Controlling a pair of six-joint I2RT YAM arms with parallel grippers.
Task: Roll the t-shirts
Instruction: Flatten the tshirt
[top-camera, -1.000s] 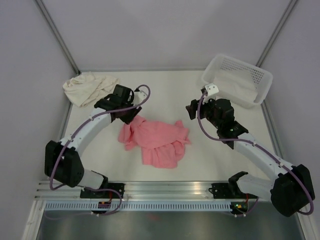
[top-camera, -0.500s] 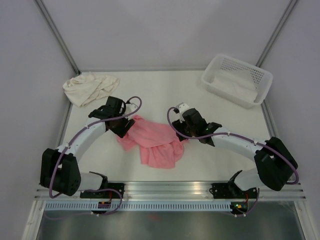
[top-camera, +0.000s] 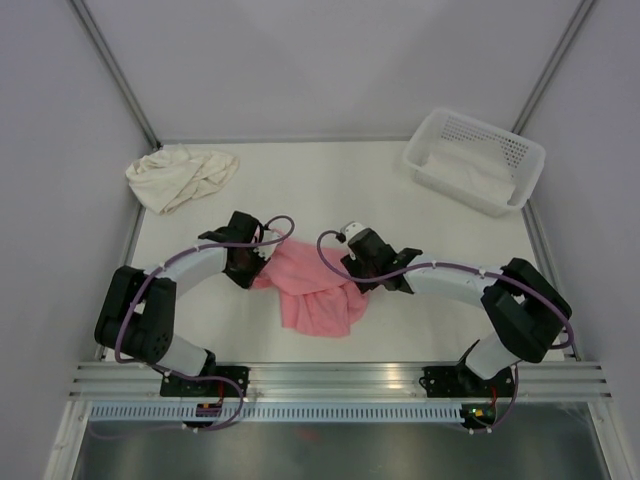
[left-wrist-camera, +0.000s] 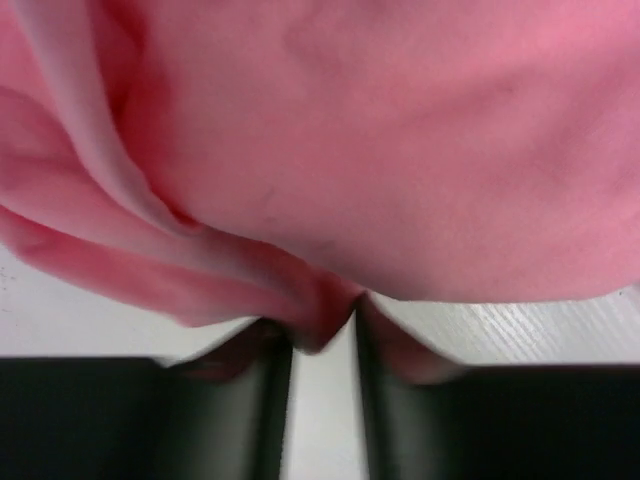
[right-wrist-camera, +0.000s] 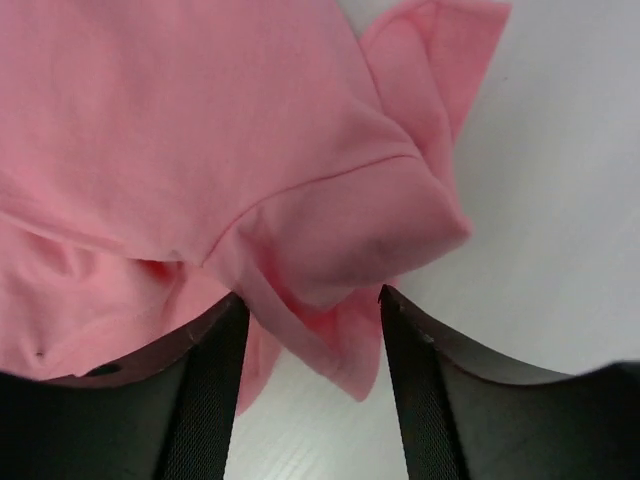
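The salmon-pink t-shirt (top-camera: 315, 296) lies crumpled at mid-table, between both arms. My left gripper (top-camera: 257, 273) is at its left edge. In the left wrist view its fingers (left-wrist-camera: 275, 400) stand close together, and a fold of the pink t-shirt (left-wrist-camera: 330, 150) is pinched at the gripper's (left-wrist-camera: 322, 335) tips. My right gripper (top-camera: 352, 275) is at the shirt's upper right edge. Its jaws stand apart, and the gripper (right-wrist-camera: 308, 300) straddles a sleeve hem of the pink t-shirt (right-wrist-camera: 200, 130). The cream t-shirt (top-camera: 180, 176) lies bunched at the far left corner, away from both grippers.
A white perforated basket (top-camera: 432, 132) stands at the far right corner with pale cloth inside. Grey walls with metal posts enclose the table. An aluminium rail (top-camera: 330, 378) runs along the near edge.
Both arms came down onto the pink shirt. The left jaws closed on its left edge. The right jaws narrowed around the sleeve. The shirt bunched up slightly.
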